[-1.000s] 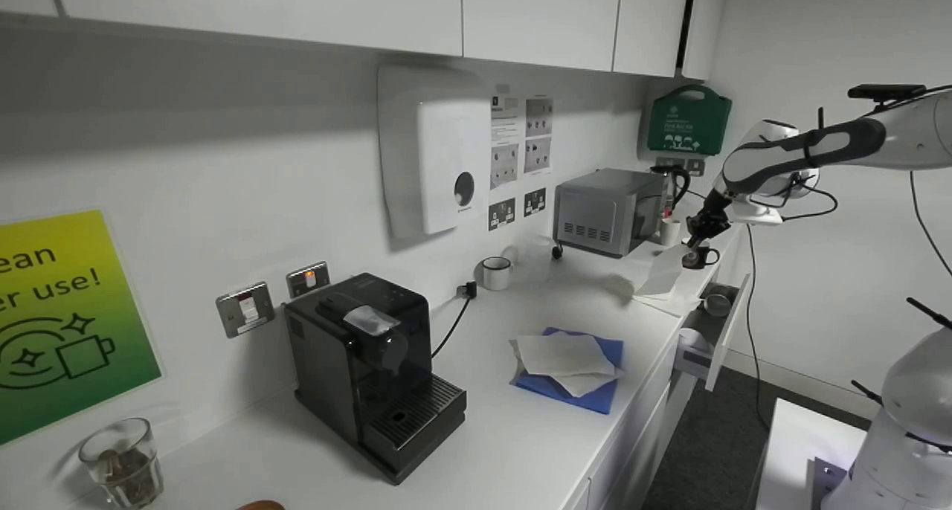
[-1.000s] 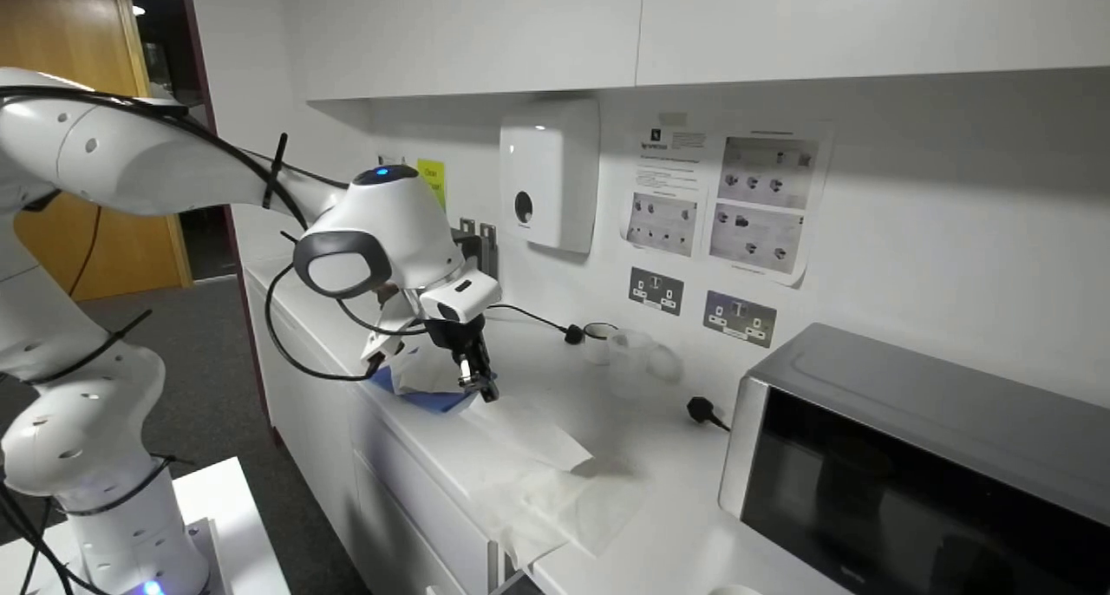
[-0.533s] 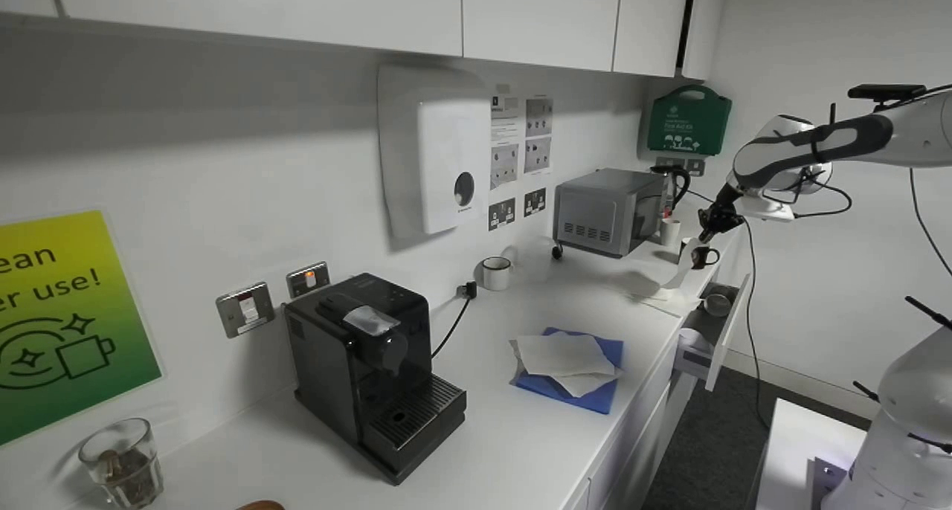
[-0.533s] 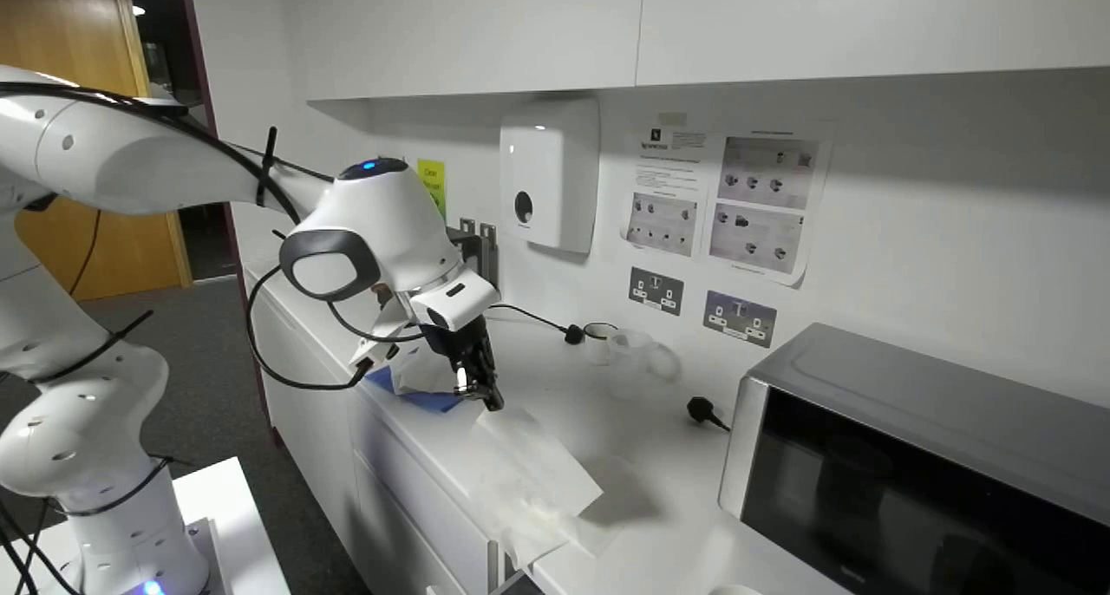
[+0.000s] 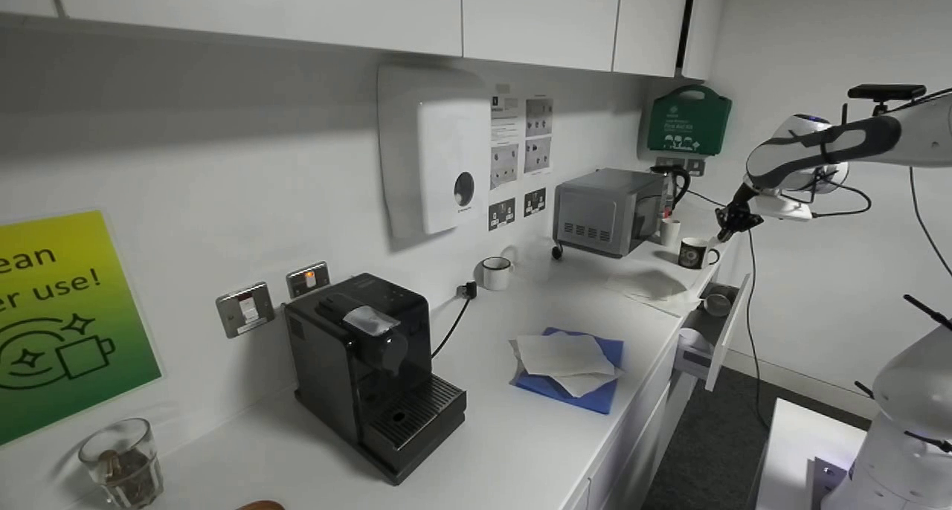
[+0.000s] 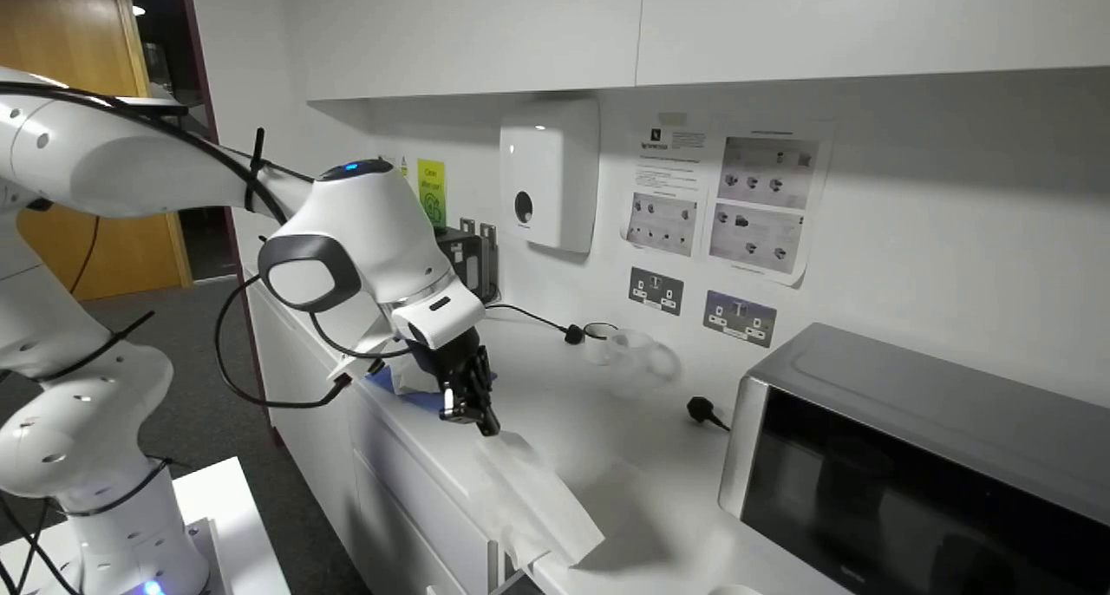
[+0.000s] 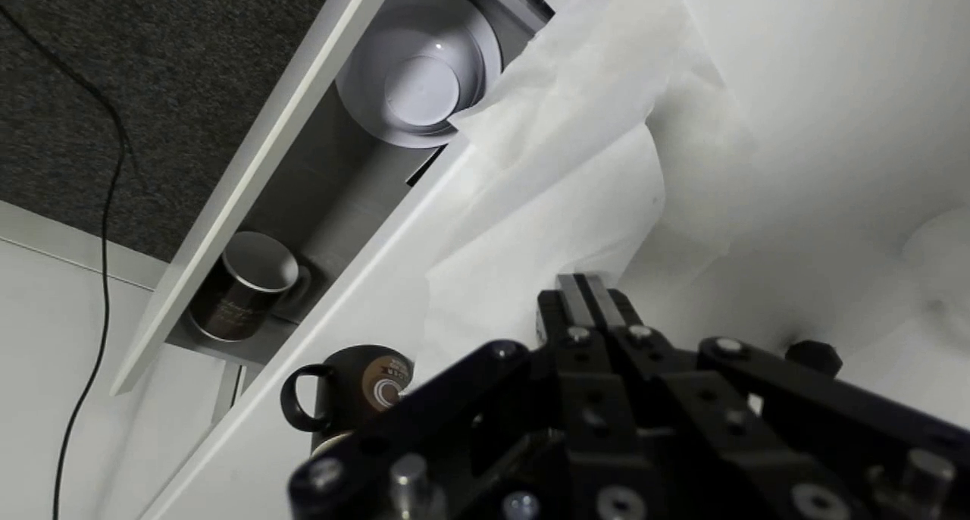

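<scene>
Clearly the biggest thing is the long, flat white counter (image 5: 513, 450), with an open white rectangular drawer (image 7: 280, 126) jutting from its front. A jointed white-and-grey robot arm (image 6: 373, 222) reaches over the counter beside the drawer. Set back from the drawer stands a grey, boxy metal microwave (image 5: 606, 205). Next to the drawer, a crumpled, thin white paper layer (image 7: 583, 88) lies on the counter, one corner poking over the opening. Above that, just beside the drawer, is the smooth white paper sheet (image 7: 530, 239); whether its far end rests or floats cannot be told. The black two-fingered metal hand (image 7: 587, 292), on the drawer's counter side, is pressed together, pinching this sheet's edge. Inside the drawer sit stacked round white bowls (image 7: 420, 88) and a cylindrical dark-brown mug (image 7: 242, 292). Near the drawer, on the counter, stands a black mug with a round orange badge (image 7: 352, 376).

The step in hand seems to be guiding the sheet beside the drawer; the next move, I judge, calls for a firm pinch and a gentle path clear of the badged mug.
</scene>
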### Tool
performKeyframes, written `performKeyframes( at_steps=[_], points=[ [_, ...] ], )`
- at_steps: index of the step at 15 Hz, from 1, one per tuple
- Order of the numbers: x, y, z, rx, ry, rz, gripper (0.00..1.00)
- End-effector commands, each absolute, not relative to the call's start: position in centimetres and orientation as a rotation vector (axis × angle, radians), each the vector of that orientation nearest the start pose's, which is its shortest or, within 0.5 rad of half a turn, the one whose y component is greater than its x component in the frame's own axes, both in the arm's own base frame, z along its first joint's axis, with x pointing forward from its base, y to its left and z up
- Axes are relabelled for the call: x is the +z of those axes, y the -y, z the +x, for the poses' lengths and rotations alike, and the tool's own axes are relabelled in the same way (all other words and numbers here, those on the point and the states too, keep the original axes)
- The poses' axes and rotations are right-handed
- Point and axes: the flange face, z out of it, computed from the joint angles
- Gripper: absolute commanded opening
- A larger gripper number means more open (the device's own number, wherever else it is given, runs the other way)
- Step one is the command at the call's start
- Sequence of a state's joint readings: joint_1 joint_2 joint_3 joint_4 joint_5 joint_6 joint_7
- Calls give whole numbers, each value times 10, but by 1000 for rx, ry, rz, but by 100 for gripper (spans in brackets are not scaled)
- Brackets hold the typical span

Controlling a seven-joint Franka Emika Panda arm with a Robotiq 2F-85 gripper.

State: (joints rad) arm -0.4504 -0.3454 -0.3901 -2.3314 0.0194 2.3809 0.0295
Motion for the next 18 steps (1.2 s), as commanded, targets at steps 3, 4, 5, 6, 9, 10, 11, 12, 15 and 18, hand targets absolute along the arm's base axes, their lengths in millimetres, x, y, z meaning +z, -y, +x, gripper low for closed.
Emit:
performKeyframes(
  at_steps=[3,4,5,6,9,10,11,12,15,18],
  points=[
    [504,369,305,-551,-1314,-2920,0],
    [504,364,309,-527,-1281,-2969,0],
    [503,357,315,-504,-1238,-3009,0],
    [502,349,324,-474,-1195,-3058,0],
    [498,322,350,-389,-1074,-3180,0],
    [497,311,359,-368,-1026,-3211,0],
    [497,298,369,-354,-975,-3238,0],
    [496,287,378,-341,-928,-3260,0],
    [491,254,405,-334,-793,-3299,0],
    [483,233,426,-321,-720,-3293,0]
  ],
)
